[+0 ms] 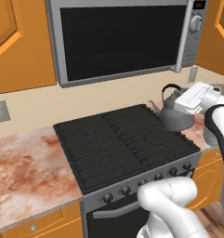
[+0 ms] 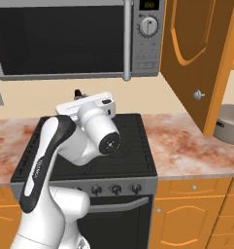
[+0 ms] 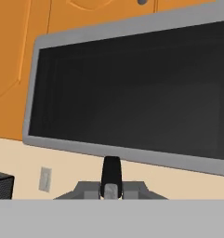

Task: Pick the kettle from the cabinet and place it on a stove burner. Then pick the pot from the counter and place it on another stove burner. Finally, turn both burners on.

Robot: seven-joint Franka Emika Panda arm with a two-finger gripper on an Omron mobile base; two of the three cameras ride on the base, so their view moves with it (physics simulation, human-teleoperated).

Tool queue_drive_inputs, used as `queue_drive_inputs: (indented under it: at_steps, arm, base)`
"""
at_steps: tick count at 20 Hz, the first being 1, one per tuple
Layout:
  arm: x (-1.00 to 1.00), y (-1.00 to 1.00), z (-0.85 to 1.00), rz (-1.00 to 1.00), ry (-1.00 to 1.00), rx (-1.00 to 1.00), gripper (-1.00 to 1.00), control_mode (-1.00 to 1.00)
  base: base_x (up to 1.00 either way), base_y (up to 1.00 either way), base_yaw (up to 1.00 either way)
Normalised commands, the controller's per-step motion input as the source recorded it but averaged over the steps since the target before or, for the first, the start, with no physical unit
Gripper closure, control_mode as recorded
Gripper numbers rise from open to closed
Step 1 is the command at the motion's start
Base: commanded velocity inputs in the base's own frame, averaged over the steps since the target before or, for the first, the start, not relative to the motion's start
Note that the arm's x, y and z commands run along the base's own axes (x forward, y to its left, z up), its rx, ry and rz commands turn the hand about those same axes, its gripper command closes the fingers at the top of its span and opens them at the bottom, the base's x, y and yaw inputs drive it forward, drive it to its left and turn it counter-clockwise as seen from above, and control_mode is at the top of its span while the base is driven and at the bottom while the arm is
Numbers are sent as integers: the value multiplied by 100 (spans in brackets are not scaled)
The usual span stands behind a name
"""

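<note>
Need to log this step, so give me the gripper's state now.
Gripper: shut on the kettle, gripping its loop handle, in the air above the stove.

One kettle [image 1: 174, 111], one pot [image 2: 229, 124], one microwave [image 1: 122, 37], one gas cooktop [image 1: 122, 144] with six front knobs [image 1: 126, 190], two wall outlets [image 1: 0, 111], one open cabinet door [image 2: 186, 58].

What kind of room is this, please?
A home kitchen, it seems: a black gas stove with knobs, a microwave mounted above it, and orange cabinets over a marbled counter.
</note>
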Motion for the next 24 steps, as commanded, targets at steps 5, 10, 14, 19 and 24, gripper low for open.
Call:
queue_drive_inputs:
  at_steps: [5,10,14,19,24]
  arm:
    - [35,-12,-13,11,0,0,100,-100]
    - [29,-3,-15,11,0,1,100,-100]
    - [18,0,-16,10,0,2,100,-100]
    - [23,0,-13,10,0,2,100,-100]
    - [34,0,-9,8,0,1,100,-100]
  base:
    - [0,0,0]
    - [0,0,0]
    - [0,0,0]
    - [0,0,0]
    - [0,0,0]
